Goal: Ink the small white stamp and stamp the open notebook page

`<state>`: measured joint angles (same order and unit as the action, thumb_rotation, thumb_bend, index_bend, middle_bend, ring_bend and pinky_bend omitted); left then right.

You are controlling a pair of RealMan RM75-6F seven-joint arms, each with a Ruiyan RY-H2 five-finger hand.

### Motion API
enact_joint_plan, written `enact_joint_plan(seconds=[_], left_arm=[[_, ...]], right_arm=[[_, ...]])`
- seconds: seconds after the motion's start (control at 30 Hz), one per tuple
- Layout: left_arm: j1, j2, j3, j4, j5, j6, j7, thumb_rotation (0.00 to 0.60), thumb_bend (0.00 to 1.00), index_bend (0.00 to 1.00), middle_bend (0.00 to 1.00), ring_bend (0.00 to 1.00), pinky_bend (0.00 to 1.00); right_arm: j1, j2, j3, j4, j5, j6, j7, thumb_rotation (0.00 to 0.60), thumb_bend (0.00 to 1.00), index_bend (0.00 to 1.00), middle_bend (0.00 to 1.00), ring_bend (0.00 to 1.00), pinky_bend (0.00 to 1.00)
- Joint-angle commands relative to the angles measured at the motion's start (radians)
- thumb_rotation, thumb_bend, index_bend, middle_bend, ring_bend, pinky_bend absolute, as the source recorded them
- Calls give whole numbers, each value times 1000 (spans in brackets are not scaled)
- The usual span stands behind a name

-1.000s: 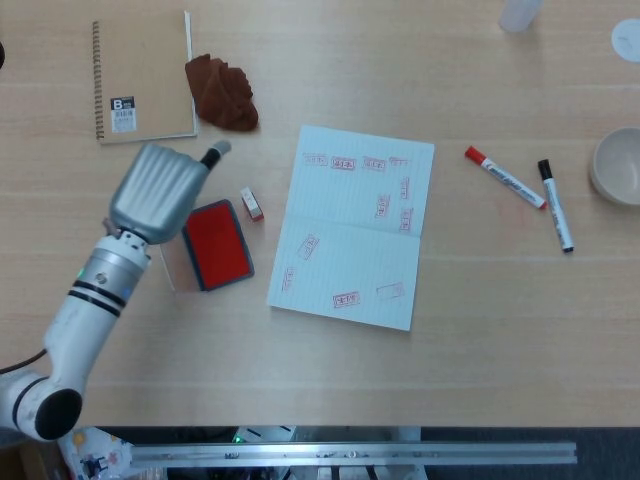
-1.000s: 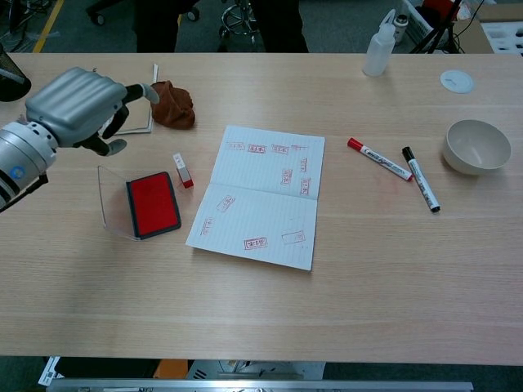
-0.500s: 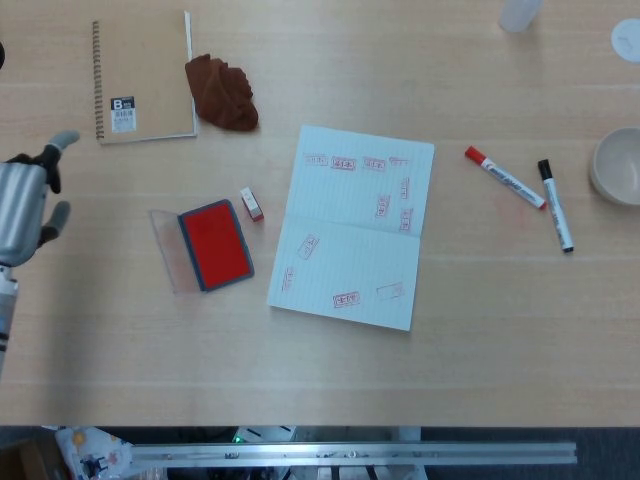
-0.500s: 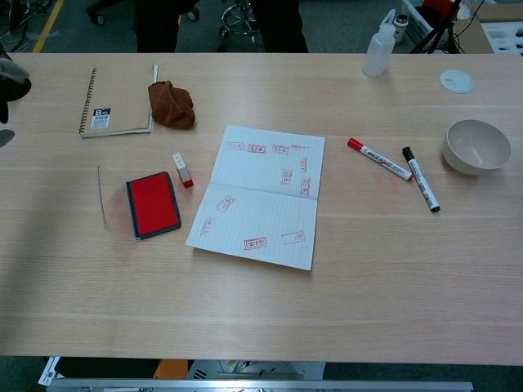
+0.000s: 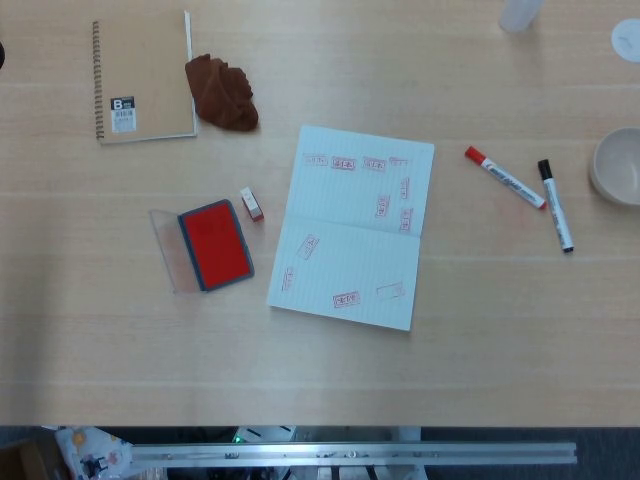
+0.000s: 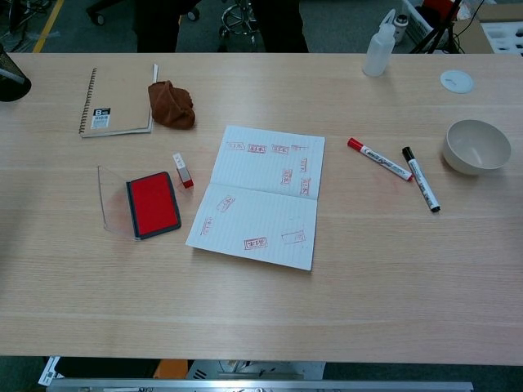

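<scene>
The small white stamp (image 5: 251,204) (image 6: 182,170) lies on its side on the table, its red end toward the front, just right of the ink pad. The red ink pad (image 5: 216,244) (image 6: 153,204) lies open, its clear lid (image 5: 167,250) (image 6: 113,201) folded out to the left. The open notebook (image 5: 353,226) (image 6: 260,195) lies at the table's middle, and its pages bear several red stamp marks. Neither hand shows in either view.
A closed spiral notebook (image 5: 145,77) (image 6: 118,101) and a brown cloth (image 5: 222,92) (image 6: 172,104) lie at the back left. A red marker (image 5: 504,177) (image 6: 379,158), a black marker (image 5: 556,204) (image 6: 420,179) and a bowl (image 5: 620,166) (image 6: 476,147) sit at the right. A bottle (image 6: 380,45) stands at the back.
My left hand has drawn back from above the ink pad to the left and left both views. The stamp, pad and notebook have not moved.
</scene>
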<state>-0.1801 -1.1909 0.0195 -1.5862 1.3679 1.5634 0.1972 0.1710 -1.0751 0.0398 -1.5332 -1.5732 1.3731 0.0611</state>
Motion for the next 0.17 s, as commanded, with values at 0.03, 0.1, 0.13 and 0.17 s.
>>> enact_joint_plan(seconds=[0.03, 0.1, 0.13, 0.17], left_arm=[[17, 5, 9, -6, 23, 10, 2, 600, 264, 271, 543, 536, 732], [26, 1, 5, -7, 27, 15, 13, 600, 264, 272, 543, 536, 731], [28, -2, 2, -6, 26, 16, 16, 600, 264, 273, 543, 536, 730], [32, -4, -1, -4, 23, 14, 16, 600, 264, 275, 543, 536, 730]], right_arm=[[2, -2, -1, -7, 3, -3, -10, 600, 146, 306, 376, 271, 393], [4, -2, -1, -14, 5, -6, -18, 600, 146, 306, 376, 271, 393], [5, -2, -1, -17, 6, -6, -22, 600, 146, 306, 376, 271, 393], [6, -2, -1, -20, 6, -8, -26, 600, 146, 306, 376, 271, 393]])
